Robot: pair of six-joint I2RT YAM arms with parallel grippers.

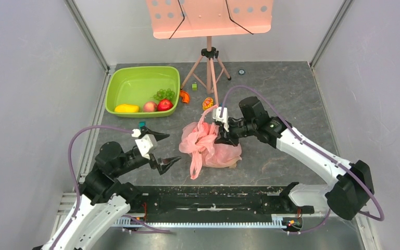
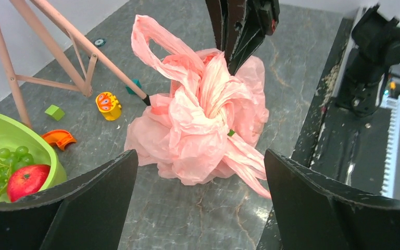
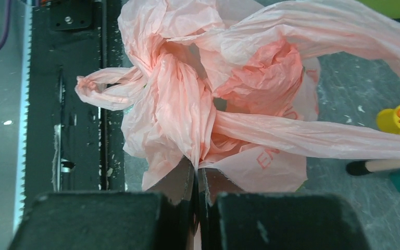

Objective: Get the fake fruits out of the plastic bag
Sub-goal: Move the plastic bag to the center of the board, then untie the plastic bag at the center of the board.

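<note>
The pink plastic bag (image 1: pixel 208 146) lies crumpled at the table's middle, one loop handle raised; it also shows in the left wrist view (image 2: pixel 203 120) and the right wrist view (image 3: pixel 198 99). My right gripper (image 1: pixel 222 136) is shut on a pinched fold of the bag (image 3: pixel 195 156) and lifts it slightly. My left gripper (image 1: pixel 162 150) is open and empty, to the left of the bag, apart from it. A yellow mango (image 1: pixel 126 108), a pinkish peach (image 1: pixel 149 107) and a red apple (image 1: pixel 164 104) lie in the lime-green basin (image 1: pixel 135 78). The apple shows in the left wrist view (image 2: pixel 27 180). What the bag holds is hidden.
Green grapes (image 1: pixel 164 94) lie in the basin. A pink stand's tripod (image 1: pixel 209 67) stands behind the bag. An orange piece (image 1: pixel 185 97), a yellow toy (image 1: pixel 207 103) and a small green cube (image 1: pixel 194 86) lie near it. A black rail (image 1: pixel 213 200) runs along the near edge.
</note>
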